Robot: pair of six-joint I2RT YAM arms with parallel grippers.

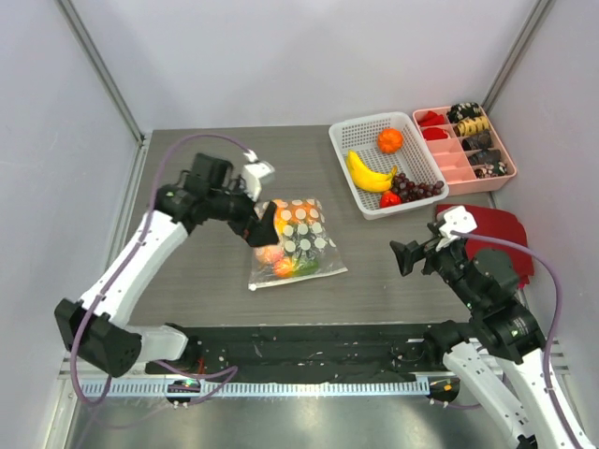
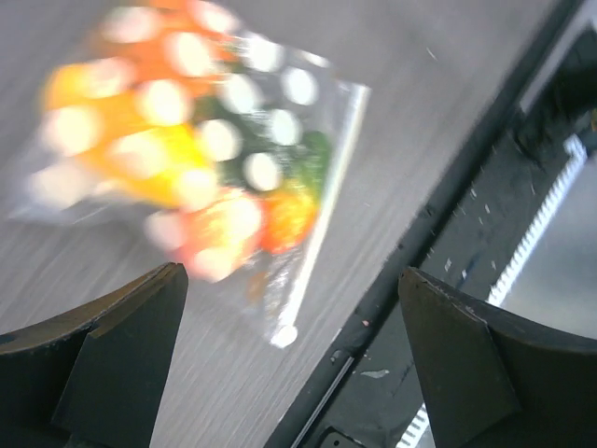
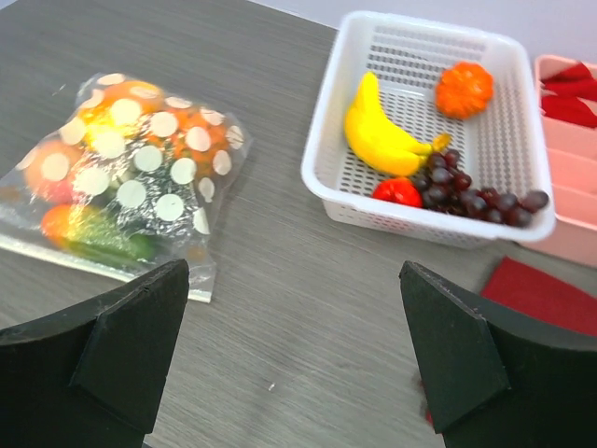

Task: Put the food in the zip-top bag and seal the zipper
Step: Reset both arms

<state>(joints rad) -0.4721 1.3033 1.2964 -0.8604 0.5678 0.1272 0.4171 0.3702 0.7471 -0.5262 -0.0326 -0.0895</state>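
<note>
The zip-top bag (image 1: 298, 243) (image 3: 131, 177) lies flat on the table's middle, clear with white dots. The food (image 1: 283, 266) (image 3: 89, 233) is inside it: orange, pink, yellow and green pieces. In the blurred left wrist view the bag (image 2: 215, 140) shows its zipper (image 2: 322, 215), a whitish strip along the edge facing the table's near side. The zipper (image 3: 103, 273) also shows in the right wrist view. My left gripper (image 1: 264, 227) (image 2: 294, 280) hovers at the bag's left side, open and holding nothing. My right gripper (image 1: 409, 254) (image 3: 294, 271) is open over bare table to the bag's right.
A white mesh basket (image 1: 374, 210) (image 3: 317, 177) at the back right holds a banana (image 1: 367, 175), an orange fruit (image 1: 390, 140), grapes and a red piece. A pink compartment tray (image 1: 454, 159) stands beside it. A red cloth (image 1: 501, 229) lies at the right. A black strip (image 1: 309, 341) runs along the near edge.
</note>
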